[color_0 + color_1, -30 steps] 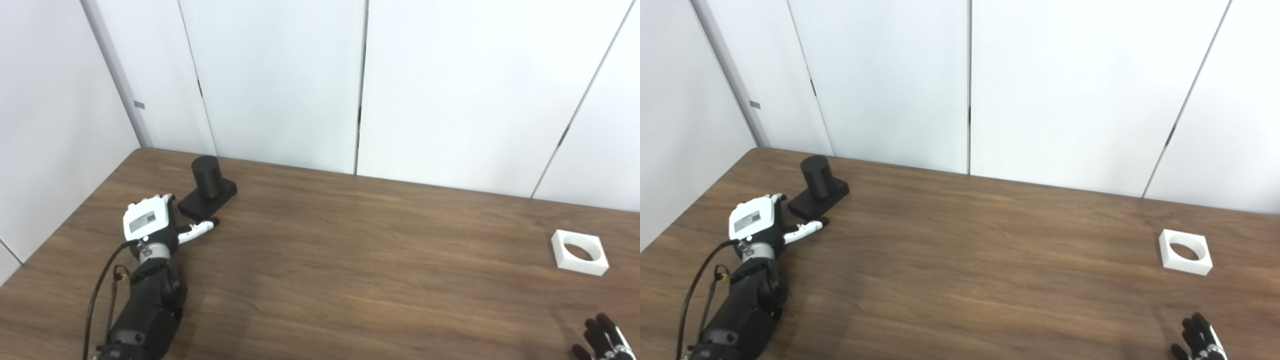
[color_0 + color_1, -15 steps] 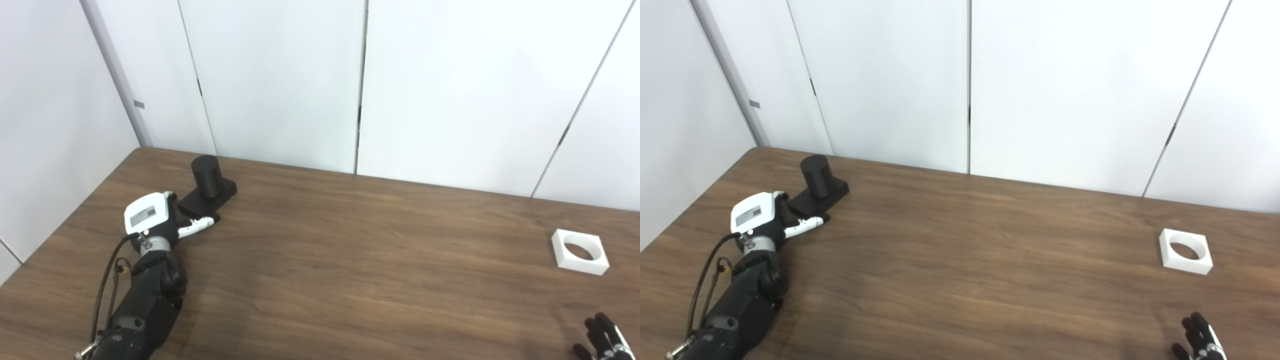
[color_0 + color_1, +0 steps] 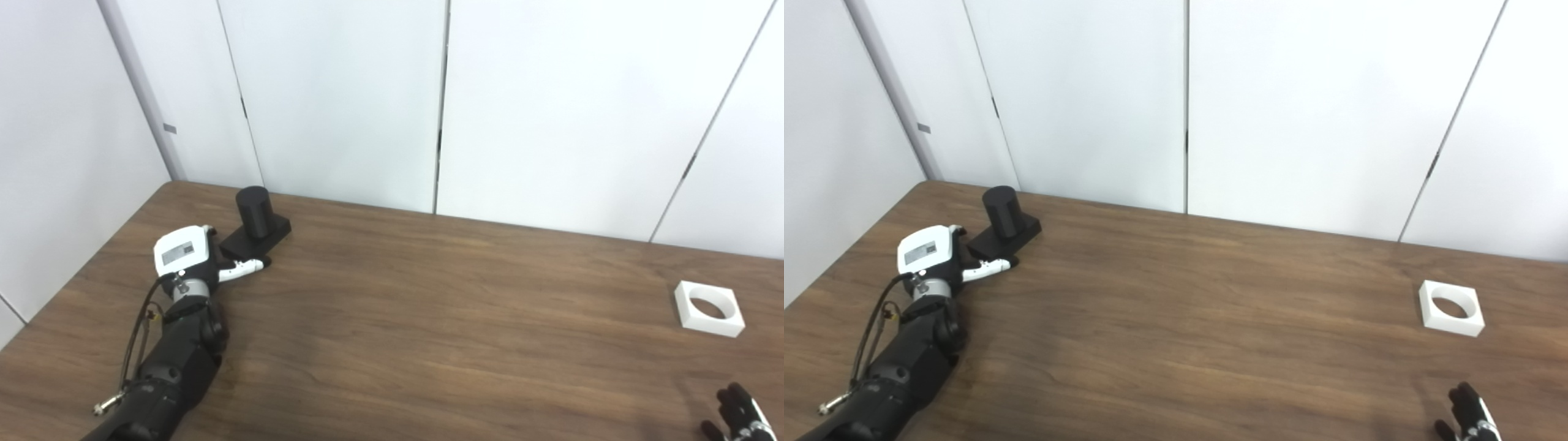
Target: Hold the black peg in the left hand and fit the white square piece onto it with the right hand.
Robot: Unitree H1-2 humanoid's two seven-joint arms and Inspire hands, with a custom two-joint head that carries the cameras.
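Observation:
The black peg (image 3: 255,212), a round post on a square black base (image 3: 274,233), stands upright at the far left of the wooden table (image 3: 429,318). My left hand (image 3: 187,257) lies just in front of and left of the base, fingers apart, its thumb (image 3: 245,267) reaching along the base's near edge; it holds nothing. The white square piece (image 3: 709,308) with a round hole lies flat at the far right. My right hand (image 3: 738,419) shows only as fingertips at the bottom right corner, well in front of the white piece.
White wall panels (image 3: 343,98) rise directly behind the table's far edge, close behind the peg. The table's left edge (image 3: 92,263) runs near my left arm. A black cable (image 3: 138,331) hangs along the left forearm.
My left hand has moved forward toward the peg's base, and its forearm now stretches further across the table. The peg has shifted slightly back, away from me; the white piece and my right hand have not moved.

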